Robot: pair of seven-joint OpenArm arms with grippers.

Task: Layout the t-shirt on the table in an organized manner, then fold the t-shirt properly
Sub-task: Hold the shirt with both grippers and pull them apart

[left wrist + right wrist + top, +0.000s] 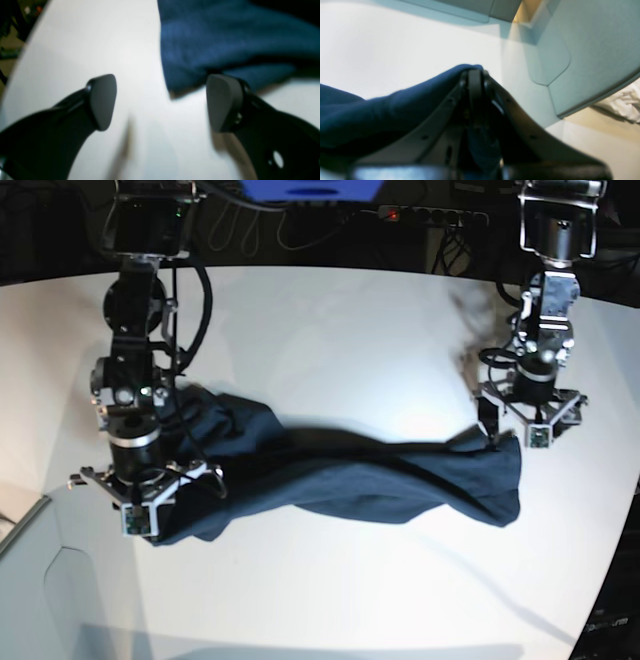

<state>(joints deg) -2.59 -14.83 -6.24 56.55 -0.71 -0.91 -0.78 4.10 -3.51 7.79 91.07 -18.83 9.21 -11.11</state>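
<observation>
- The dark navy cloth t-shirt (340, 475) lies stretched in a rumpled band across the glossy white table (330, 330).
- The left gripper (161, 102) stands wide apart, empty, beside the shirt's corner.
- The right gripper (475, 75) is clamped on the shirt's other end.
</observation>
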